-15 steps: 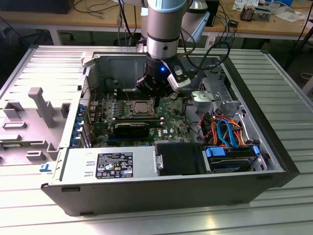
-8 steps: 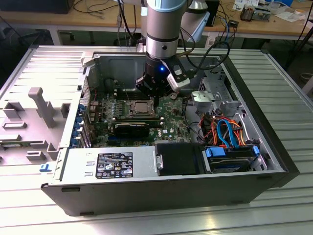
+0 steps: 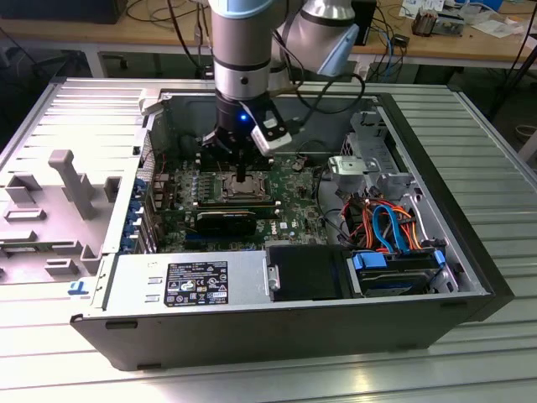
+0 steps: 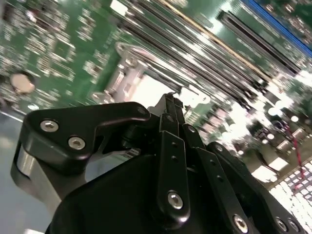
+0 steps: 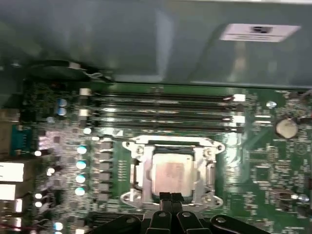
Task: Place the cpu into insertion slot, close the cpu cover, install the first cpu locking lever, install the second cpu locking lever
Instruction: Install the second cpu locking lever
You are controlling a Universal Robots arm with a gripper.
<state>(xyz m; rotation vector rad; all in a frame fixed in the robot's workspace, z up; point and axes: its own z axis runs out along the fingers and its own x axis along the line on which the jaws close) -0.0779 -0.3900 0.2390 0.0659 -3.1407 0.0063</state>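
Cpu (image 5: 171, 176) is already sitting in the insertion slot (image 5: 130, 171) on the green motherboard (image 3: 294, 180), and the cpu cover (image 5: 204, 168) looks folded down around it, framing the silver top. Claw (image 5: 171, 197) hangs right over the socket's edge with its fingertips (image 4: 170, 100) pressed together, pinching nothing as far as I can see, inside the open computer case (image 3: 126, 327) on the surface (image 3: 495, 151).

You see the cpu (image 5: 171, 176) with a dull, matt metal top, framed by the shiny bare-metal cpu cover (image 5: 171, 146). The gripper (image 5: 170, 197) looks matt black, and the motherboard (image 5: 263, 161) glossy green.
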